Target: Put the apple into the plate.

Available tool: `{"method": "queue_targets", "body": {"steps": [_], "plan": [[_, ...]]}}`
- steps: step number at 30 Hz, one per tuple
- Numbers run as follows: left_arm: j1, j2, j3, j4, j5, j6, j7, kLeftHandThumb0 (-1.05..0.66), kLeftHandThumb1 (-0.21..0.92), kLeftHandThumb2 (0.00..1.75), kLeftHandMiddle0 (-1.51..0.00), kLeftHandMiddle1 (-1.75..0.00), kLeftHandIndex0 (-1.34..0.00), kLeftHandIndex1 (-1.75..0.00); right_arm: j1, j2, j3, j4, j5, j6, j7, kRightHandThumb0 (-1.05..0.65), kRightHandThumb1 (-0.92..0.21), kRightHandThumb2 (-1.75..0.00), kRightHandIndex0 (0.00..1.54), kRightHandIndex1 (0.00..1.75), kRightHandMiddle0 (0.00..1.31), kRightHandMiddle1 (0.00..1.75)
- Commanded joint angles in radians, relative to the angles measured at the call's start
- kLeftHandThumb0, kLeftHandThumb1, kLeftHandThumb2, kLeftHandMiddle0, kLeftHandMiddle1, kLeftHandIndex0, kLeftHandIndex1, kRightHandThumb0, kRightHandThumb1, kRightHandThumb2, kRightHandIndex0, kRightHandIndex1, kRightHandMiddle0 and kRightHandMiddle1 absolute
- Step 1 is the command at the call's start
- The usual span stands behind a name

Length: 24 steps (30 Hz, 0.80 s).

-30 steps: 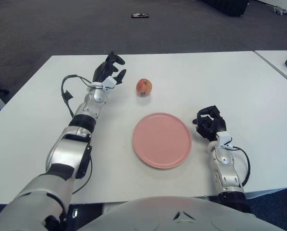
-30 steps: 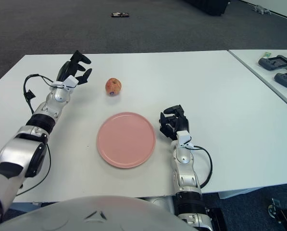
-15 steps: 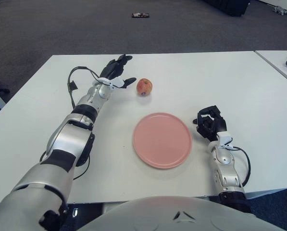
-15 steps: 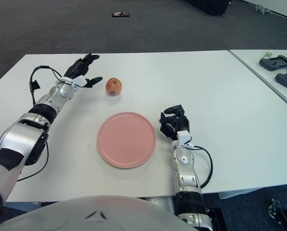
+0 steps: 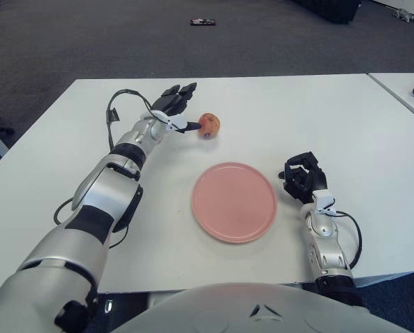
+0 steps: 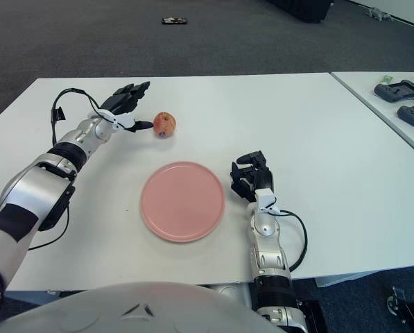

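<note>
Change: left robot hand (image 5: 177, 105) has been brought beside apple (image 5: 208, 125), fingers spread, nothing held.
Meaning: grasp judged imminent; plate (image 5: 234, 202) at 6 o'clock of apple.

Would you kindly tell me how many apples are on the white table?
1. The apple sits beyond the pink plate, just right of the open left robot hand. None appears hidden.
</note>
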Motion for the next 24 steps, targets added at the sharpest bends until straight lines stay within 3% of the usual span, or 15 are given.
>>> {"method": "queue_targets", "body": {"steps": [1, 24], "plan": [[-0.019, -0.033, -0.021, 0.022, 0.015, 0.021, -0.015, -1.04, 0.72, 0.37, 0.0, 0.0, 0.0, 0.0, 0.003, -0.008, -0.009, 0.022, -0.01, 0.021, -0.011, -0.37, -0.74, -0.77, 0.56, 1.21, 0.3, 1.75], [-0.021, -0.118, -0.033, 0.059, 0.015, 0.083, -0.113, -1.01, 0.7, 0.32, 0.0, 0.0, 0.0, 0.0, 0.014, -0.009, -0.01, 0.024, -0.011, -0.013, -0.016, -0.37, -0.73, -0.79, 0.59, 1.22, 0.3, 1.75]]}}
